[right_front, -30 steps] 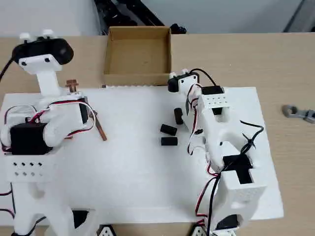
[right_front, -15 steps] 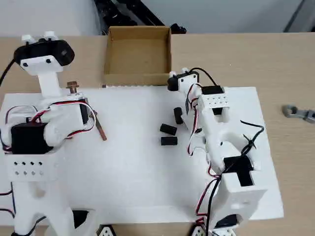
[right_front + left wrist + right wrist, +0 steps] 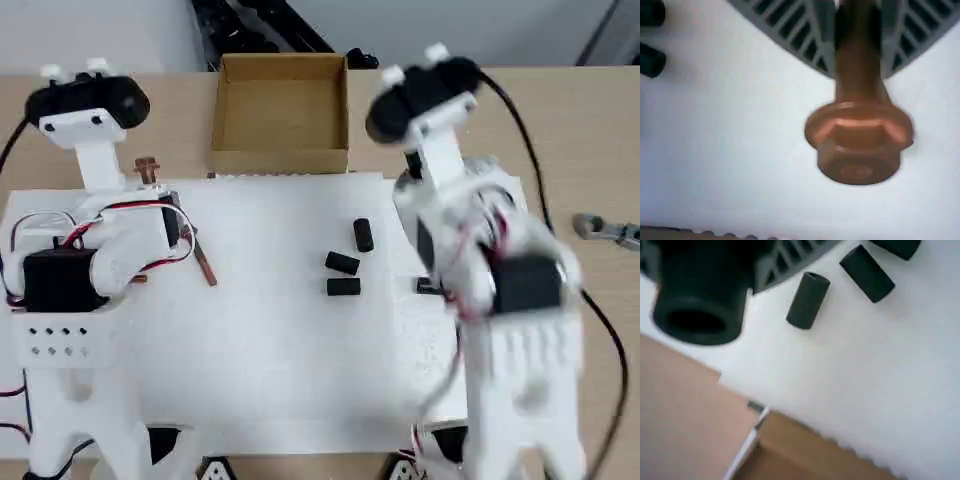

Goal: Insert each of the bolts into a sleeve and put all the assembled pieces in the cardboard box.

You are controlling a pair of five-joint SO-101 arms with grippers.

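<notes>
Left gripper is clamped tight on the shank of a copper bolt. Ribbed grey jaws sit on either side of the shank, and the flanged hex head pokes out past the tips over the white mat. From above, that bolt hangs at the mat's far left corner, close to the back edge and off to the left of the cardboard box. A 2nd bolt lies flat on the mat just beside the left arm, apart from the gripper.

Over on the other side, the right gripper has a black sleeve pinched. The open bore faces its own wrist camera, and the sleeve hangs above the line where the mat meets the wooden table, with a corner of the box close by. So bolt and held sleeve are well apart, 1 in each gripper, with the width of the mat between them.

On the mat between the 2 arms, nearer the right one, 3 more pieces lie in a loose cluster. There's the far sleeve, the middle sleeve and the near sleeve, none of them touching. The far one is the closest to the right gripper.

The box sits on the table just behind the mat's back edge. A metal tool lies on the table off to the right.
</notes>
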